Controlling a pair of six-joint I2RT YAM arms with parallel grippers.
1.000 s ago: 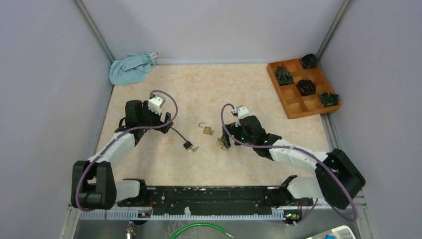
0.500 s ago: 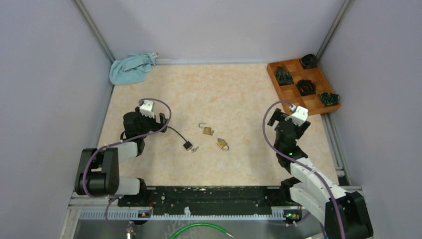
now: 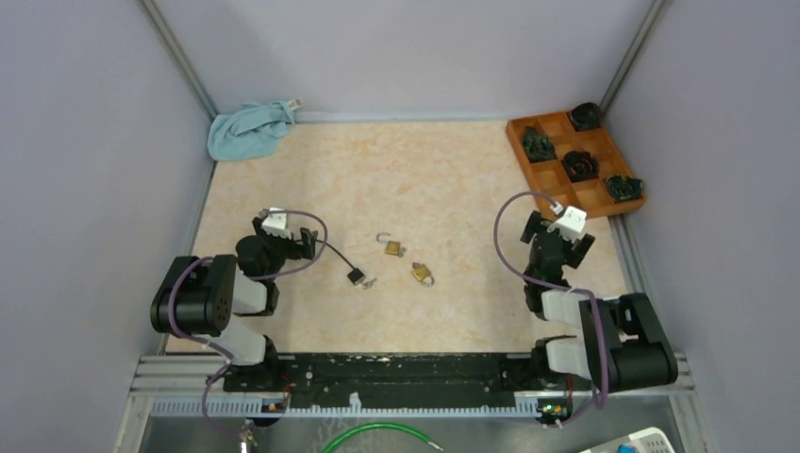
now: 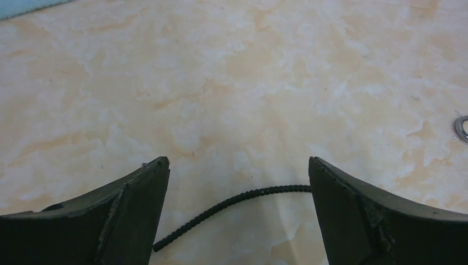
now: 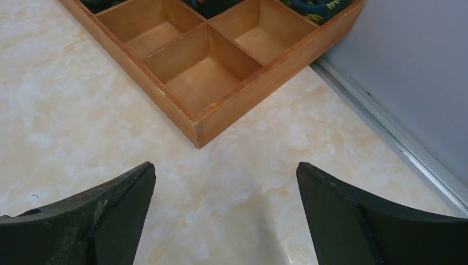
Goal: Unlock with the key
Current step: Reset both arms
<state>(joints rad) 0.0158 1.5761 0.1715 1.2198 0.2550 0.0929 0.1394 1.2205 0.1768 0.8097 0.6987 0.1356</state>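
Two small brass padlocks lie mid-table: one (image 3: 391,247) with its shackle swung open, the other (image 3: 422,274) just right of it. A small silver key (image 3: 369,282) lies by a black block (image 3: 356,276) on a black cord (image 3: 336,255). My left gripper (image 3: 307,241) is open and empty, low over the table to the left of the locks; the cord's free end (image 4: 237,200) lies between its fingers. My right gripper (image 3: 557,236) is open and empty at the far right, well away from the locks, facing the wooden tray's corner (image 5: 197,132).
The wooden compartment tray (image 3: 557,193) at back right holds several dark objects in its far cells. A light blue cloth (image 3: 247,129) lies in the back left corner. Grey walls close in both sides. A metal ring edge (image 4: 462,127) shows at the left wrist view's right border.
The left gripper has moved only a little. The right gripper left the padlock it was at and swung far right. Locks and key lie unmoved.
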